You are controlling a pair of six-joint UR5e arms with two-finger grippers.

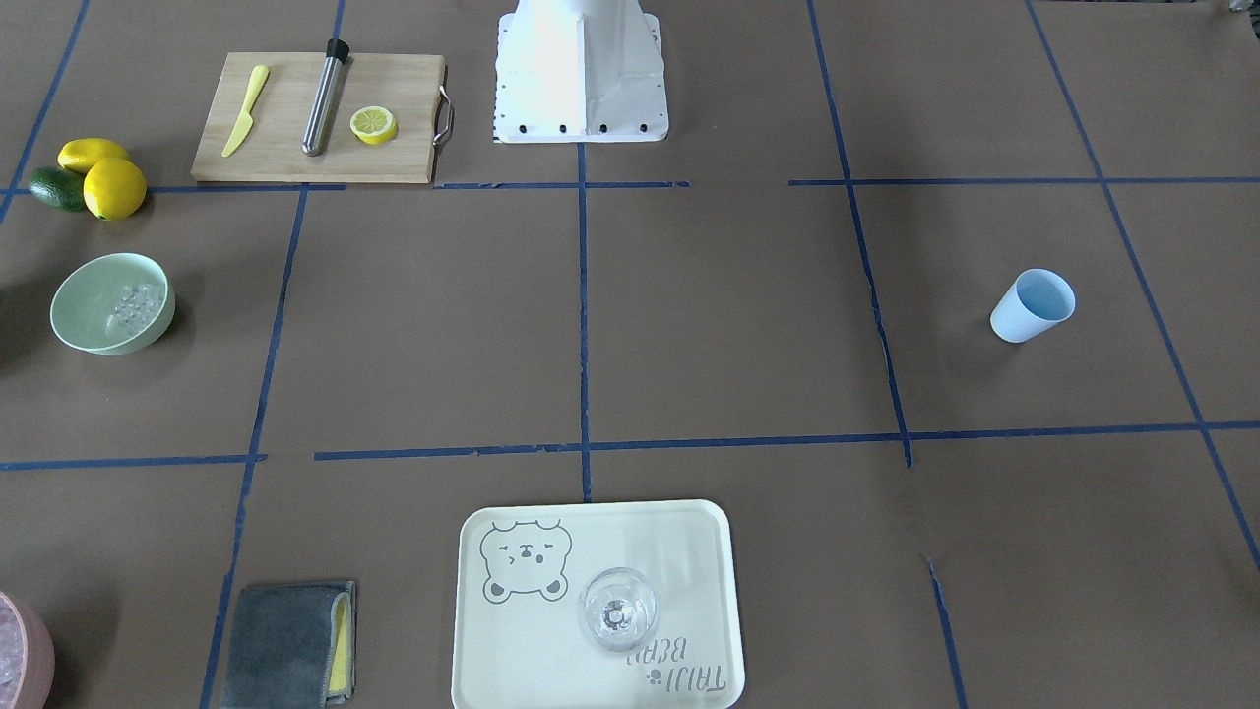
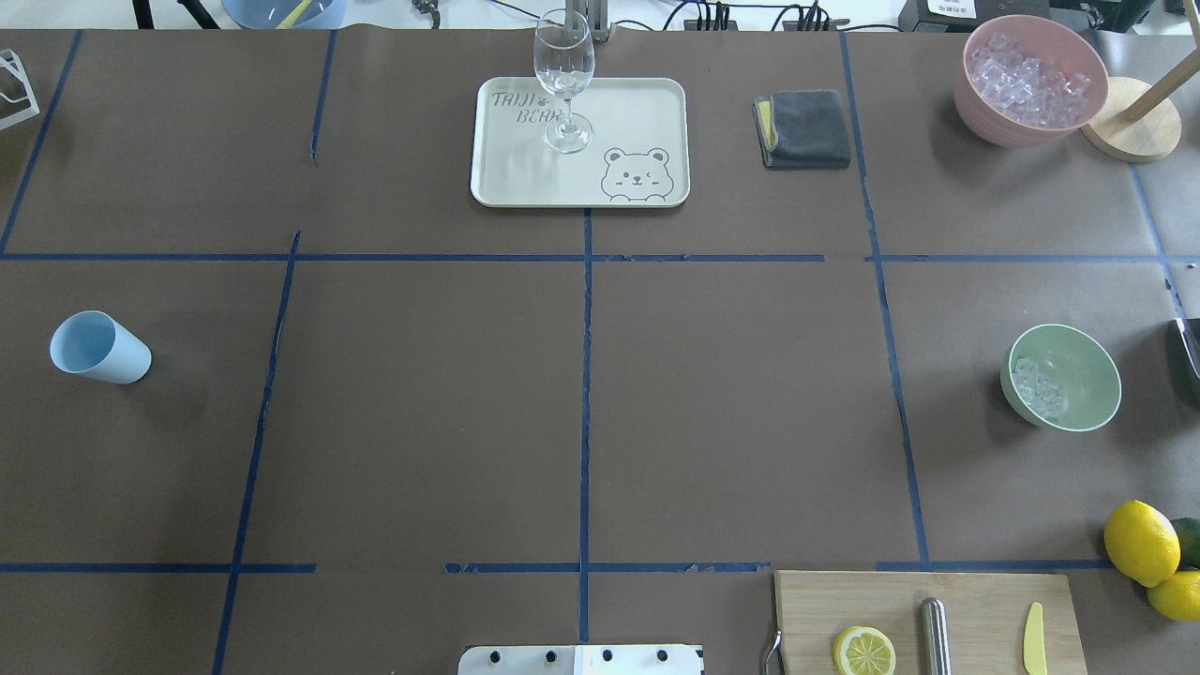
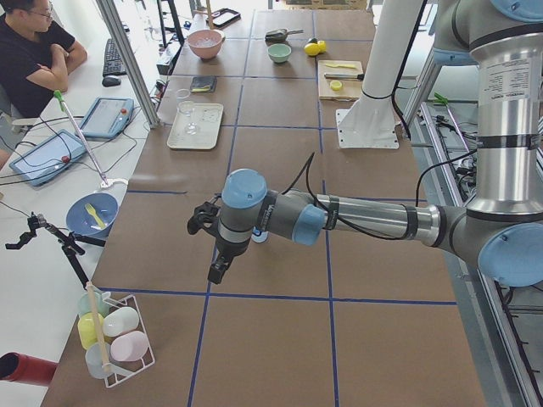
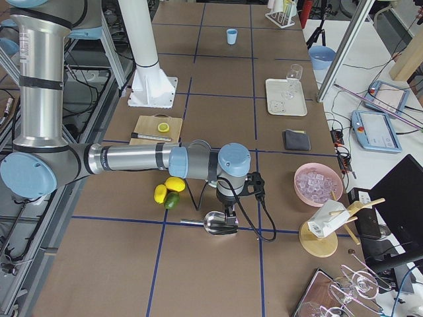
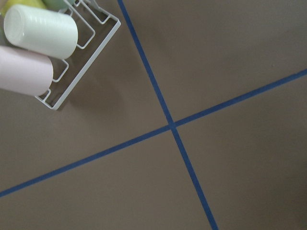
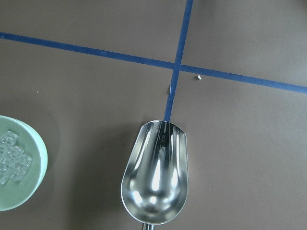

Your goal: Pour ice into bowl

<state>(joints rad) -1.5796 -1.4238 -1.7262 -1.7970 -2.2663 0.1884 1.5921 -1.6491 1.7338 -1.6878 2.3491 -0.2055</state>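
The pale mint-green bowl [image 1: 87,305] stands on the brown table and shows from overhead [image 2: 1078,370] and at the left edge of the right wrist view [image 6: 29,191]. Small clear ice cubes [image 1: 135,303] lie inside it [image 2: 1038,387] [image 6: 10,160]. An empty steel scoop [image 6: 156,179] lies right of the bowl, bowl end away from the camera. The right gripper [image 4: 229,211] hangs right over the scoop [image 4: 215,222]; it does not hold it, but I cannot tell if it is open. The left gripper [image 3: 214,273] points down over bare table, far from the bowl; I cannot tell its state.
A pink tub [image 2: 1029,80] of ice lumps stands beyond the bowl. Lemons [image 2: 1142,542] and a cutting board [image 2: 975,600] lie nearer the robot's base. A tray [image 2: 647,103] holds a wine glass [image 2: 563,66]. A light blue cup [image 2: 98,348] and a wire rack [image 5: 81,62] of cups stand at the left.
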